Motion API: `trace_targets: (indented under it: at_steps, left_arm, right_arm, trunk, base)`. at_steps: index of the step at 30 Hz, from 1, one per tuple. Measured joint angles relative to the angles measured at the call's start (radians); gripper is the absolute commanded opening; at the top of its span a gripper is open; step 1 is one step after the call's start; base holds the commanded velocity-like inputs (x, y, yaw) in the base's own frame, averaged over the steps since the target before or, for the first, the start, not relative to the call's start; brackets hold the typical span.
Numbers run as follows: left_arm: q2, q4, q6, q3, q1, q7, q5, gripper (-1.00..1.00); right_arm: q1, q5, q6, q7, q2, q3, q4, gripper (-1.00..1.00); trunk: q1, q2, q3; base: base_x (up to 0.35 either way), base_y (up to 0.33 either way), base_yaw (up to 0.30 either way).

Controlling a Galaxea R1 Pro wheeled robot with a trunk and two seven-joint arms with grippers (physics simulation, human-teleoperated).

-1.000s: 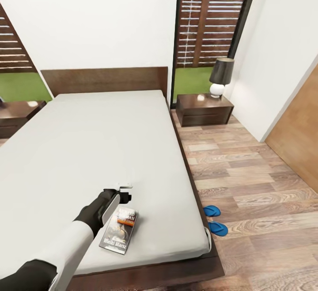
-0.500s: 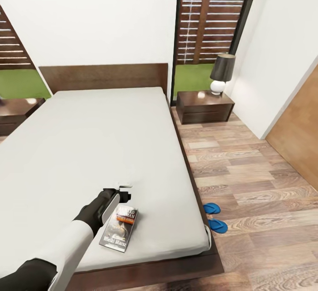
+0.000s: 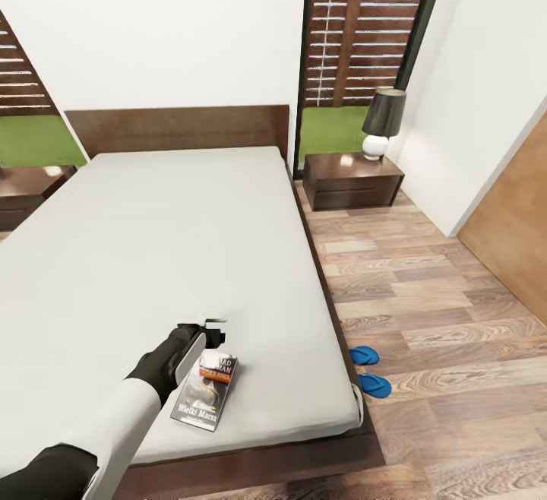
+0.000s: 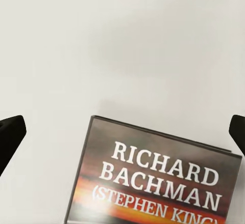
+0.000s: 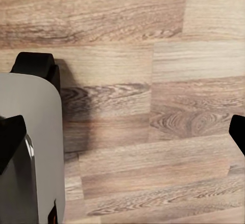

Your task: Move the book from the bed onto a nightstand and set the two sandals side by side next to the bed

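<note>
While I hold the left gripper (image 3: 215, 330) over the mattress, its fingers (image 4: 10, 134) stand spread wide, gripping nothing. Book (image 3: 206, 391): flat on the bed (image 3: 175, 242) near the foot corner, just beside and below the gripper, apart from it. Sandals (image 3: 369, 370): on the floor (image 3: 425, 287) beside the bed. Right gripper (image 5: 122, 132): spread, above bare planks. Nightstand (image 3: 352, 181): by the headboard, carrying a lamp (image 3: 381, 123).

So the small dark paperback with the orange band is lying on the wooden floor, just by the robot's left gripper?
Not quite: the small dark paperback with the orange band lies on the pale-grey mattress, not the floor, just by the left gripper, as the head view shows.
</note>
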Motion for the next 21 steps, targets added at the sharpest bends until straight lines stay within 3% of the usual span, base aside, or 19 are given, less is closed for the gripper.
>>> trace_targets:
  at_steps: [11, 21]
  left_arm:
    - [0.0, -0.003, 0.0, -0.001, 0.0, 0.0, 0.0, 1.0]
    - [-0.001, -0.014, 0.0, -0.001, -0.004, -0.006, -0.001, 1.0]
  right_arm:
    - [0.018, 0.0, 0.0, 0.0, -0.002, 0.007, 0.0, 1.0]
    - [0.049, 0.001, 0.0, 0.0, -0.036, 0.036, 0.0, 1.0]
  trunk:
    - [0.0, 0.0, -0.017]
    - [0.0, 0.0, -0.031]
  base:
    - [0.0, 0.0, 0.0]
    - [0.0, 0.0, 0.0]
